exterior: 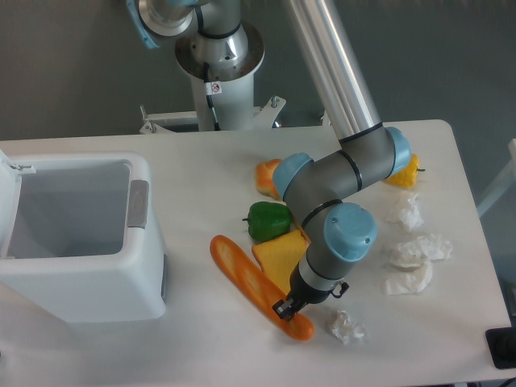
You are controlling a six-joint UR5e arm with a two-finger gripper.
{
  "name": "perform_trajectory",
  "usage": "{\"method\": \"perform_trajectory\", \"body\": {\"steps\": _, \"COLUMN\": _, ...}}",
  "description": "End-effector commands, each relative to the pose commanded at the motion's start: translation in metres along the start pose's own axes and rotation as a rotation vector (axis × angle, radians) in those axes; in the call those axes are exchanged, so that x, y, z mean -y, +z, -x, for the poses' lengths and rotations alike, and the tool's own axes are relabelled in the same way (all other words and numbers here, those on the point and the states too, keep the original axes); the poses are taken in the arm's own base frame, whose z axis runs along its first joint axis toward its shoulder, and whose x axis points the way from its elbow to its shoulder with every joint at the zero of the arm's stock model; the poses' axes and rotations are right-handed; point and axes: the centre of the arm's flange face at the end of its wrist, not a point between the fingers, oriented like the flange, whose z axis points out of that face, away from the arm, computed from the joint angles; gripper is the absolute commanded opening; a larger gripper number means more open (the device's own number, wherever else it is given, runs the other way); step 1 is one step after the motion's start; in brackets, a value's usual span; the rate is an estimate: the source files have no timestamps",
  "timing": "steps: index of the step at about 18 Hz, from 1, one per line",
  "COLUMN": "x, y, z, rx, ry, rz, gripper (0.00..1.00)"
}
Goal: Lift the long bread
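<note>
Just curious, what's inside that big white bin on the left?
The white bin looks empty: only pale inner walls show. Its near wall hides the bottom, so something low inside cannot be ruled out.

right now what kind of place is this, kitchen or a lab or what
Most likely a robotics lab or test bench, not a kitchen. A pedestal-mounted arm with its gripper works over a plain white table, and the food is toy: a long bread, a green pepper, beside a white bin.
</note>
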Motion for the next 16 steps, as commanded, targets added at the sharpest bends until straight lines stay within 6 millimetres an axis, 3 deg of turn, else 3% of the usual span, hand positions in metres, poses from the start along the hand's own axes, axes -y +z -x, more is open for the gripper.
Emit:
{"method": "perform_trajectory", "body": {"steps": 8, "x": -0.011, "y": -0.028, "z": -0.012, "rx": 0.037, "ry": 0.025, "rz": -0.036, "gripper": 0.04}}
{"method": "perform_trajectory", "body": {"steps": 16, "x": -0.025, "y": -0.094, "z": -0.022, "rx": 0.111, "ry": 0.139, "rz": -0.136, "gripper": 0.04}}
